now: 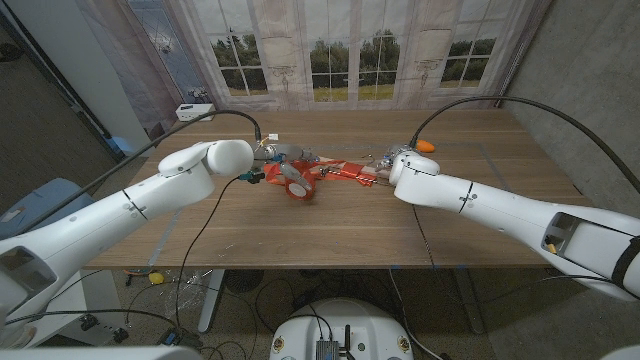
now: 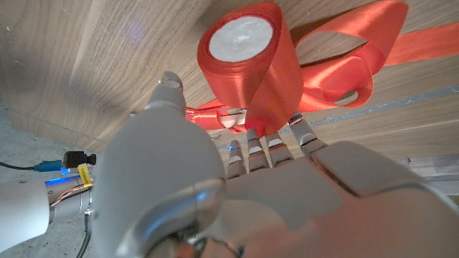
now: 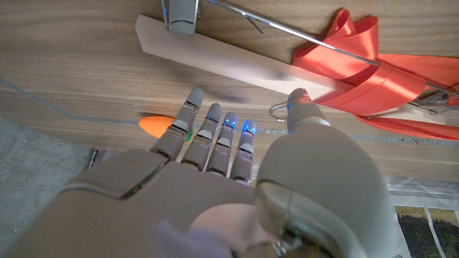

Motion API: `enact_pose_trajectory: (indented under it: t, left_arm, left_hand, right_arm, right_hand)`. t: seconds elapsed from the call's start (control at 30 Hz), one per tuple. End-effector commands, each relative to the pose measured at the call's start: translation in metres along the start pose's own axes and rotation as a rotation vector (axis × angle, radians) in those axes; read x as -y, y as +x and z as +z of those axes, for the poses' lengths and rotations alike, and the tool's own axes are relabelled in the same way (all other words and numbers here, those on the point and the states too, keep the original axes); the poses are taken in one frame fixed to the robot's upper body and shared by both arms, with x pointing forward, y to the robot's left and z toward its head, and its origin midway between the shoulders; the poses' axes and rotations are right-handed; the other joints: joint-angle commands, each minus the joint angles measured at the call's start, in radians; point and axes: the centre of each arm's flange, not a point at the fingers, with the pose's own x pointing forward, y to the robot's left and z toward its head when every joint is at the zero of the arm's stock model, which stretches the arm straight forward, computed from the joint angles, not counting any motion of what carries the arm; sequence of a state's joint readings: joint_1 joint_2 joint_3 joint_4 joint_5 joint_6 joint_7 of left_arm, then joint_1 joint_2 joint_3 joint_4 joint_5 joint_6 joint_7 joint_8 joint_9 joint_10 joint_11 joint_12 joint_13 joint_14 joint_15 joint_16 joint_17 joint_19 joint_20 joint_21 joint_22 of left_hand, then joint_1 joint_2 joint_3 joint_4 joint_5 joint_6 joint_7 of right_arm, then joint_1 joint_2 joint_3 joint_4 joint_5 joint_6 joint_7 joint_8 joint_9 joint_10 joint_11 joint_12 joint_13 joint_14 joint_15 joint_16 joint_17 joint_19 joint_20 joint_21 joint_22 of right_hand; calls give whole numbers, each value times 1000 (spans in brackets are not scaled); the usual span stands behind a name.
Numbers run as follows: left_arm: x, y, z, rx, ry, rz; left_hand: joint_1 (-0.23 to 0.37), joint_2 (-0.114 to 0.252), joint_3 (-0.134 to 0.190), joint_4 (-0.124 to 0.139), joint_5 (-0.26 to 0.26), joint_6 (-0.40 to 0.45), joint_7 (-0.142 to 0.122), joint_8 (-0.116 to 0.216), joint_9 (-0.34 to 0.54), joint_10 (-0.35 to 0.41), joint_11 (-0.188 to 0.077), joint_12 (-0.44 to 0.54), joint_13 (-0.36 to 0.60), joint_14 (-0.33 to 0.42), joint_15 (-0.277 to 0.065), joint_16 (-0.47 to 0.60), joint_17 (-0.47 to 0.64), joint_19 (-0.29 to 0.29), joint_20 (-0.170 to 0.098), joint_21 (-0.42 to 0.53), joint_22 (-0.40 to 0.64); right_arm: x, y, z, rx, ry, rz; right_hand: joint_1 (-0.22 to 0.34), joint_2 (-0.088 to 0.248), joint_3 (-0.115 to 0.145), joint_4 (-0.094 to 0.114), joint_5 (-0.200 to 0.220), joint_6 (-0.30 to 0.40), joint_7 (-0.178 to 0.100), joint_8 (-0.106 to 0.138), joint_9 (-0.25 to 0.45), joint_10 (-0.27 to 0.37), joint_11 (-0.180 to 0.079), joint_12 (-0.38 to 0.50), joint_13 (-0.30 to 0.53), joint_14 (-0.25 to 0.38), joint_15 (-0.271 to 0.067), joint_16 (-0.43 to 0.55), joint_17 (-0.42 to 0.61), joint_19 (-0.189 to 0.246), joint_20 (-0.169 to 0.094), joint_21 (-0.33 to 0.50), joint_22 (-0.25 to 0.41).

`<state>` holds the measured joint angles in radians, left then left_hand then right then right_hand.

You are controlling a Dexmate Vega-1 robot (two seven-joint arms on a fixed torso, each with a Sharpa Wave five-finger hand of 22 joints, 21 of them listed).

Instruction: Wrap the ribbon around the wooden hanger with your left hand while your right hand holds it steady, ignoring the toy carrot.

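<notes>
Overhead, the robot's left hand point(image 1: 268, 152) meets a roll of red ribbon point(image 1: 297, 181) near the middle of the wooden table point(image 1: 330, 225), with loose ribbon trailing right across the wooden hanger point(image 1: 350, 170) toward the right hand point(image 1: 392, 160). From this height the grip of either hand cannot be made out. The left wrist view brings the roll point(image 2: 247, 54) close: it stands on edge, white core facing the camera, the left hand's fingers point(image 2: 252, 147) reaching up against the band that runs off it, while folds of ribbon loop over a pale bit of the hanger point(image 2: 350, 97); the hand is open and does not grip the roll. The right wrist view shows the hanger's pale bar point(image 3: 237, 68) with a metal clip point(image 3: 181, 14) and a wire rod, red ribbon point(image 3: 366, 86) wound over one end. The right hand's fingers point(image 3: 215, 132) stretch toward the bar, thumb near its edge; a firm hold cannot be confirmed. The toy carrot point(image 3: 156, 127) lies just beyond those fingers, and overhead it sits at the far side behind the right hand point(image 1: 426, 145).
</notes>
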<state>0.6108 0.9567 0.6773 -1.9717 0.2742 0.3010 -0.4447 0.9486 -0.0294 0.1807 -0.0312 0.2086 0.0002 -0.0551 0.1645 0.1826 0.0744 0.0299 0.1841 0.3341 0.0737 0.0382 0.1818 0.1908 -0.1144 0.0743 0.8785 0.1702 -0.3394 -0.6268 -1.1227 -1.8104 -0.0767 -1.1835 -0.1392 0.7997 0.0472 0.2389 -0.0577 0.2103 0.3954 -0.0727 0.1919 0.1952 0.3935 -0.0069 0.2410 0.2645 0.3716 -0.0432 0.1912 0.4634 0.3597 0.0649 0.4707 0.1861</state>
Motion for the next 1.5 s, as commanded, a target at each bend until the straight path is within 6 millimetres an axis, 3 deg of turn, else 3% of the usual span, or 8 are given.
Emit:
enact_pose_trajectory:
  t: [0.03,0.2,0.3,0.37,0.73,1.03,1.23,1.5]
  left_arm:
    - [-10,-12,-7,60,-67,108]
    - [-15,-18,-12,110,-121,184]
    - [-17,-20,-14,144,-144,215]
    - [-17,-23,-15,160,-153,239]
    - [-21,-34,-40,252,-298,308]
    - [-27,-48,-65,348,-387,321]
    - [-28,-54,-82,406,-432,344]
    - [-28,-58,-107,527,-568,410]
  left_hand:
    - [-43,17,-18,19,4,-63,-2,5,0,-38,7,2,-16,-38,10,3,-1,-29,-1,-29,5]
    - [-90,43,-28,46,0,-89,-9,8,-1,-64,1,3,-26,-61,1,5,2,-42,-16,-45,6]
    - [-98,60,-29,43,-4,-92,-7,16,-2,-67,-6,11,-40,-66,-23,9,-6,8,-86,-44,5]
    - [-96,62,-29,38,-6,-92,-12,18,-3,-68,-13,13,-46,-61,-36,11,-9,29,-102,-43,4]
    - [-199,151,-32,101,-21,-74,-36,22,-3,-72,-9,17,-73,-70,-25,14,-2,20,-64,-72,6]
    - [-212,154,-33,102,-24,-76,-32,20,-4,-82,-17,16,-82,-57,-31,16,-7,45,-67,-72,6]
    - [-243,173,-35,119,-23,-60,-12,24,-5,-97,-34,12,-94,-59,-40,16,-6,52,-57,-79,6]
    - [-247,220,1,119,-17,-16,15,31,-8,-74,-38,21,-118,-53,-54,15,-10,71,-72,-89,5]
  right_arm:
    - [2,-4,-10,101,107,-133]
    - [1,-8,-11,152,147,-232]
    - [1,-11,-10,180,173,-284]
    - [1,-12,-11,214,213,-306]
    - [-2,-14,-16,382,489,-305]
    - [-10,-30,-5,555,723,-282]
    - [-12,-40,-2,618,837,-291]
    - [-5,-59,-4,712,974,-335]
  right_hand:
    - [-13,-9,-10,-1,10,-11,0,-2,4,-28,-1,-13,1,-37,-14,-11,-8,-21,4,-14,-2]
    - [-31,-4,-16,8,14,-15,2,-1,4,-37,2,-18,0,-56,-11,-10,-12,-28,4,-20,-3]
    - [-32,-10,-19,4,17,-12,0,2,4,-42,-1,-22,-2,-90,-11,-18,-21,-42,0,-29,-4]
    - [-34,-13,-21,4,18,-7,-2,4,4,-43,-2,-22,-2,-96,-11,-18,-23,-46,-1,-32,-4]
    - [-159,19,-56,69,11,-19,14,0,4,-111,32,-50,-14,-137,15,-1,-44,-73,9,-62,-6]
    - [-169,31,-52,69,9,-23,26,1,3,-102,47,-41,-19,-132,33,4,-58,-97,26,-79,-6]
    - [-213,38,-60,86,7,-9,34,6,1,-77,59,-31,-25,-94,48,21,-70,-48,9,-68,-4]
    - [-263,36,-76,106,9,-9,41,6,0,-84,67,-35,-31,-108,59,15,-81,-65,35,-83,-5]
